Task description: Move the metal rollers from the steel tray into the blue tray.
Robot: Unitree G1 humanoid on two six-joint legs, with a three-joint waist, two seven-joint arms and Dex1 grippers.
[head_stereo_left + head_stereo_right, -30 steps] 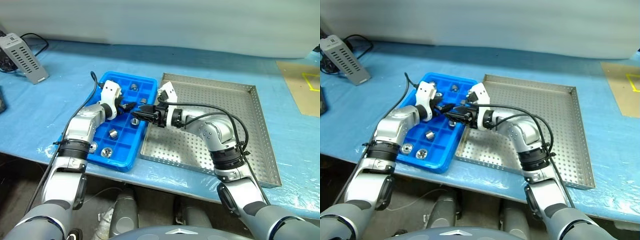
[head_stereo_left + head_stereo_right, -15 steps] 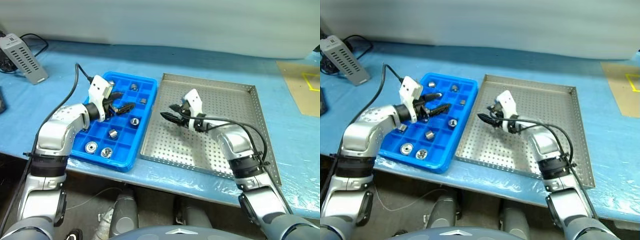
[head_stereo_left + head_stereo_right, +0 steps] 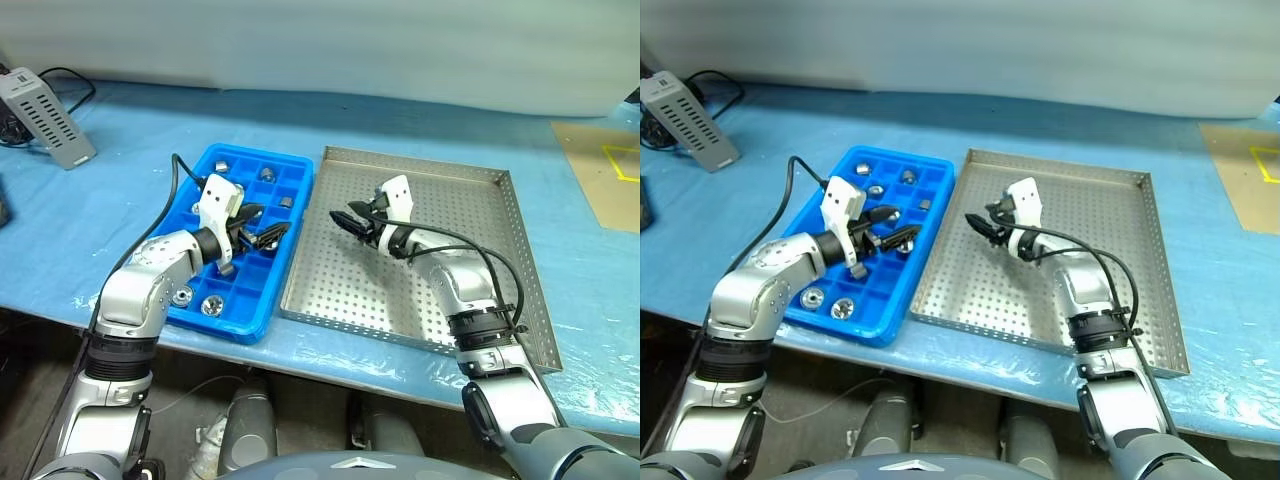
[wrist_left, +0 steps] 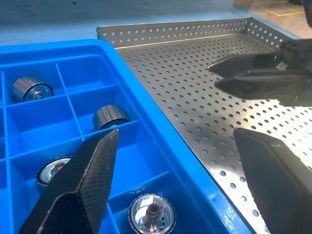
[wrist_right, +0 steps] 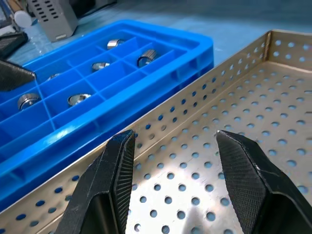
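Several metal rollers lie in compartments of the blue tray; others show close up and from the far side. The steel tray stands right of it, its perforated floor bare where I can see it. My left gripper hovers open over the blue tray's middle, nothing between its fingers. My right gripper hangs open and empty above the steel tray's left part, pointing toward the blue tray; its fingers frame bare perforated metal.
A grey vented box with black cables sits at the far left of the blue-covered table. A tan patch with yellow tape lies at the far right. The table's front edge runs just below both trays.
The right gripper has drawn back from over the blue tray to above the steel tray. The left gripper has pulled back a little over the blue tray.
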